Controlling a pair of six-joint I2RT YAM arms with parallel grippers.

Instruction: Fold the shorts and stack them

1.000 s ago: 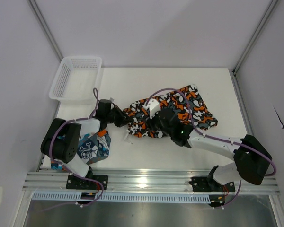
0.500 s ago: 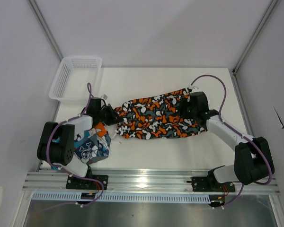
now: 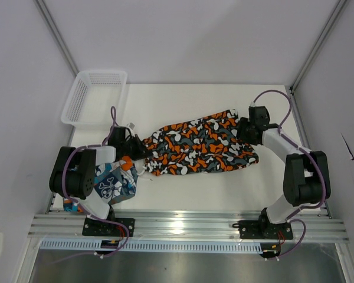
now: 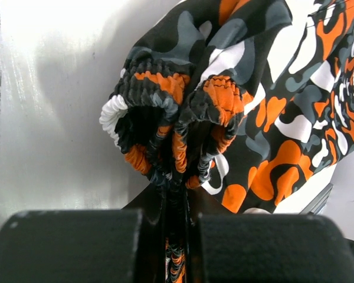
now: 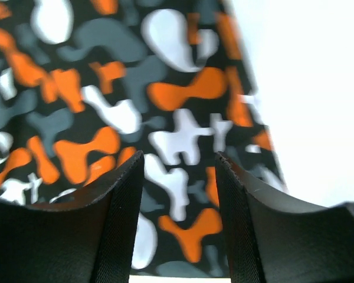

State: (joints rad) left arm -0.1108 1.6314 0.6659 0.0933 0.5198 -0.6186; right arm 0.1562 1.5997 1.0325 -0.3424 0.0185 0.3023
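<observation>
Across the middle of the desk (image 3: 183, 106) the camouflage shorts (image 3: 200, 147) lie stretched out. The left gripper (image 4: 177, 200) is clamped on their gathered waistband. The right gripper (image 5: 180, 171) hangs with its fingers apart over their right end. The skull-print shorts (image 3: 115, 186) lie at the near left corner.

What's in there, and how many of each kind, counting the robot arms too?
Shorts: 2 (camouflage shorts, skull-print shorts)
White mesh basket: 1
Robot arms: 2 (left arm, right arm)
Total: 5
</observation>
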